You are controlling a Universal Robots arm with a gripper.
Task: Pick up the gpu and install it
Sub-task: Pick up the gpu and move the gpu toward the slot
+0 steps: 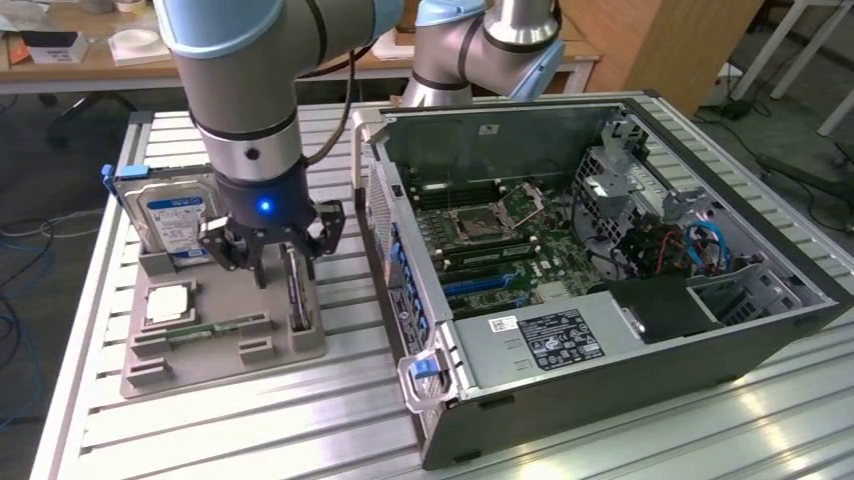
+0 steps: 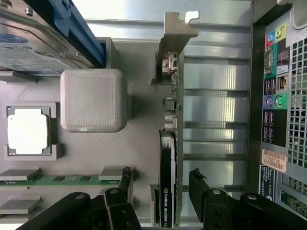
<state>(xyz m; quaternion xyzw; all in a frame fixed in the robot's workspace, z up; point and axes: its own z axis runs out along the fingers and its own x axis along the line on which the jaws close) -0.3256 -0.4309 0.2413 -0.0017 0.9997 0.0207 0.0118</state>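
The gpu (image 2: 168,143) stands on edge in a slot of the grey holder (image 2: 139,148), on the holder's side nearest the computer case (image 1: 641,390). The gripper (image 2: 160,175) hangs spread wide, one finger either side of the card, holding nothing. The card is probably light, stiff and fragile, so best pinched across cooler and board, clear of the edge contacts.

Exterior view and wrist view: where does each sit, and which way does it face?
Exterior view: off the arm, raised, looking down on the table, holder and open case; shows the arm and tool.
Wrist view: on the wrist, looking straight down at the gpu standing on edge in the holder; shows the open tool's fingers either side of it.
Shared: gpu, holder, hard drive, case.
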